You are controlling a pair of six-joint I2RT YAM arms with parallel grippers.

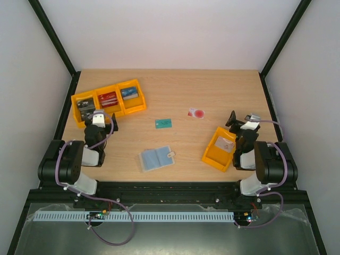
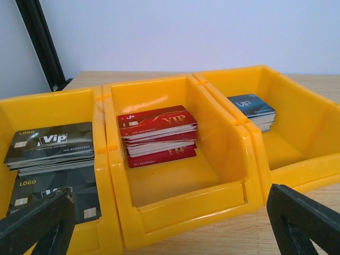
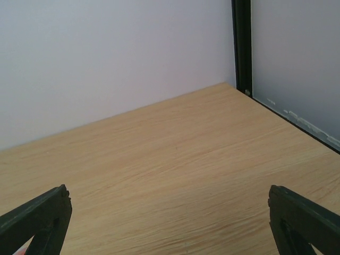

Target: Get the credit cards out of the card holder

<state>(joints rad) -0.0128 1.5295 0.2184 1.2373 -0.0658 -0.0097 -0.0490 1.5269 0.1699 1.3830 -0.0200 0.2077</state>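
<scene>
Bins point(image 2: 175, 212) ahead of left hand point(image 2: 170, 194), wide open, empty — right hand point(image 3: 169, 191) likewise

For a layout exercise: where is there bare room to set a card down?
Bare: the far wood from the three bins to the right corner, behind the teal card and white card; between holder and lone bin. Crowded: far left, at the bins.

The bench point(image 1: 175, 90) is pale wood with a fine grain. The card holder point(image 1: 156, 158) shows bluish-grey sleeves and a cream tab. Beyond it are a teal-green card point(image 1: 163, 124) and a white card point(image 1: 196, 112) with a red circle. Ahead of the black left end effector point(image 2: 170, 223), orange-yellow bins point(image 2: 159, 85) hold a black stack point(image 2: 50, 146), a red stack point(image 2: 158, 133) with gold lettering, and a blue stack point(image 2: 252, 109).
</scene>
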